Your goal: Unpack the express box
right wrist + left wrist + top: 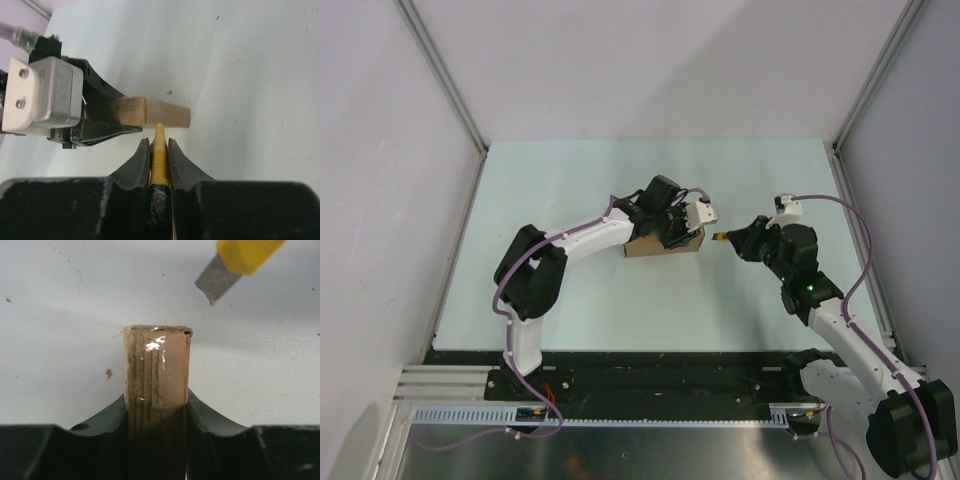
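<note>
The express box (156, 365) is clamped by the left gripper (156, 401) at the middle of the worktop (560, 180). The utility knife (242, 254), pinched by the right gripper (159, 145), is held just beside it.

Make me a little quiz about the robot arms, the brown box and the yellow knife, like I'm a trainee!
1. Which gripper holds the yellow utility knife? A: left gripper. B: right gripper.
2. True or false: the knife's blade is cutting into the small brown cardboard box.
3. Fill the gap: the left gripper's jaws clamp the ____.
Key: 1 B. 2 false, the blade is apart from the box. 3 the cardboard box.
</note>
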Robot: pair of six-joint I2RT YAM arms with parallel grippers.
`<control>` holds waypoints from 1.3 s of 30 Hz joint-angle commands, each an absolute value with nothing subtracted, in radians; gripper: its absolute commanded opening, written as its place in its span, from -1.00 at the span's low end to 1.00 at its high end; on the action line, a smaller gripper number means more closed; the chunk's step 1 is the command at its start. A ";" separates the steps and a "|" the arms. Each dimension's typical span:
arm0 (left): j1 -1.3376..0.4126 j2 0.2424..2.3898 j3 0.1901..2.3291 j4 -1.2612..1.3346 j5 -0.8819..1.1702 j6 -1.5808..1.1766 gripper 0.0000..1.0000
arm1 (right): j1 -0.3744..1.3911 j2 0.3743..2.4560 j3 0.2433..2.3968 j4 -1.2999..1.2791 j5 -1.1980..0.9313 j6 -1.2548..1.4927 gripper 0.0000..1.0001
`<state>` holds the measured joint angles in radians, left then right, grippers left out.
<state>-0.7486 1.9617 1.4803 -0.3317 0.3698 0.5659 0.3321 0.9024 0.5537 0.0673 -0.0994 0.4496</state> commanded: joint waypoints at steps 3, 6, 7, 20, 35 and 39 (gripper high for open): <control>-0.762 1.994 1.436 -0.439 0.348 0.551 -0.48 | 0.316 0.928 0.615 0.178 -0.078 0.477 -1.00; -0.767 2.002 1.439 -0.439 0.347 0.551 -0.48 | 0.318 0.975 0.641 0.213 -0.092 0.474 -1.00; -0.769 2.002 1.437 -0.437 0.348 0.549 -0.48 | 0.316 0.986 0.646 0.221 -0.097 0.474 -1.00; -0.773 2.006 1.434 -0.439 0.345 0.546 -0.48 | 0.318 1.045 0.661 0.282 -0.115 0.486 -1.00; -0.776 2.014 1.428 -0.439 0.342 0.543 -0.48 | 0.336 1.074 0.660 0.307 -0.112 0.488 -1.00; -0.776 2.016 1.427 -0.440 0.341 0.543 -0.48 | 0.337 1.068 0.660 0.307 -0.107 0.486 -1.00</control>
